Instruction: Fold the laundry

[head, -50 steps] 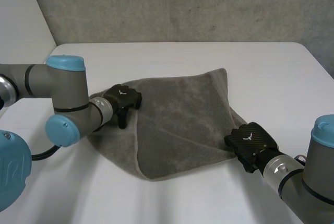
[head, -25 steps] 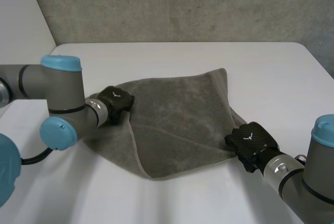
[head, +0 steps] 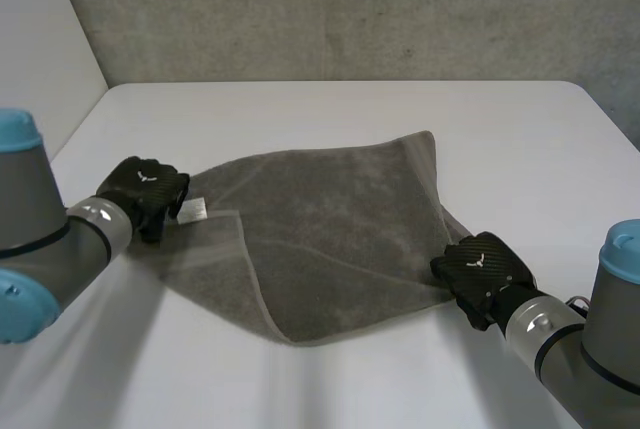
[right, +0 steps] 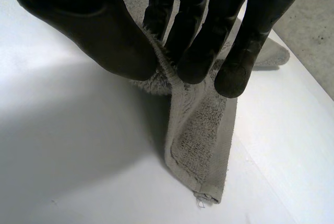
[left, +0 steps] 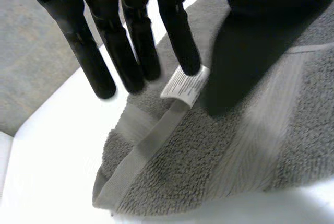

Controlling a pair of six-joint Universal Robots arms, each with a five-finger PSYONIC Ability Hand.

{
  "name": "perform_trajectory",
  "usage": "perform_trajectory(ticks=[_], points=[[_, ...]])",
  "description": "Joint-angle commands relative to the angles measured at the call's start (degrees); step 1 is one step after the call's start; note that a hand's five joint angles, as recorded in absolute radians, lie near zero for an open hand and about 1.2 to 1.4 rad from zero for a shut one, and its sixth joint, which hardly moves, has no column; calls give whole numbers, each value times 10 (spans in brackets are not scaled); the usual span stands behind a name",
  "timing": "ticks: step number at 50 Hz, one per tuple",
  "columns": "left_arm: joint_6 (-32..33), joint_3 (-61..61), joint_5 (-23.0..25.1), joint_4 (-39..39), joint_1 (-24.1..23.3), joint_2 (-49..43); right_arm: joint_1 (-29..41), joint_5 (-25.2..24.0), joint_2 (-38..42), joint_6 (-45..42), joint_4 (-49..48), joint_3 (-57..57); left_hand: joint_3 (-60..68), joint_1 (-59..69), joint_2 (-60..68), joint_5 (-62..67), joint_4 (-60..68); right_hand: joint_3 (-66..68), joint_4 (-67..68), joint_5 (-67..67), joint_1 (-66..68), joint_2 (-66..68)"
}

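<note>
Towel (head: 340,219) judged soft, limp (corners advised for hold); lower-right corner pinched by right hand (head: 482,271); left hand (head: 145,189) fingers straight by label (head: 193,210).

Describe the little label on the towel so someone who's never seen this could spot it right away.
On the white table lies a grey towel. Go to its corner at the fingertips of the left hand: the label is a small white printed tab on the hem there. It is the one white patch on the grey cloth.
</note>
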Motion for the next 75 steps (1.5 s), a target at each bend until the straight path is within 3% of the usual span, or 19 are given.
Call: perform_trajectory(ticks=[1, 9, 20, 29, 47, 54, 56, 58, 71, 75], points=[[-6, -8, 13, 77, 9, -14, 1, -1, 0, 0, 0, 0, -154, -175, -151, -147, -152, 30, 33, 30, 31, 41], [-35, 80, 17, 76, -37, -92, 0, 0, 1, 0, 0, 0, -149, -170, -146, -143, -147, 30, 33, 30, 31, 41], [-27, 180, 20, -1, -46, -188, -3, -1, 3, -1, -1, -2, -31, -52, -28, -25, -29, 30, 33, 30, 31, 41], [-25, 199, 57, -27, -46, -209, -5, -1, 9, -24, -2, 0, -65, -86, -62, -58, -63, 30, 33, 30, 31, 41], [-25, 201, 56, -25, -47, -224, -5, 0, 9, -28, -3, 1, -46, -67, -43, -40, -45, 30, 33, 30, 31, 41], [-25, 200, 51, -25, -47, -224, -4, 0, 9, -28, -3, 1, 80, 59, 83, 86, 82, 30, 33, 30, 31, 41], [-24, 201, 50, -25, -46, -222, -4, 0, 9, -28, -3, 1, 192, 171, 195, 198, 194, 30, 33, 30, 31, 41], [-23, 201, 50, -25, -46, -219, -4, -1, 9, -29, -3, 1, 224, 203, 227, 231, 226, 30, 33, 30, 31, 41], [-8, 179, 27, -29, -49, -165, -4, 0, 10, -29, -3, 1, 255, 234, 258, 261, 256, 30, 33, 30, 31, 41], [-7, 149, 16, -29, -51, -139, -5, 0, 9, -29, -3, 0, 392, 371, 395, 398, 394, 30, 33, 30, 31, 41]])
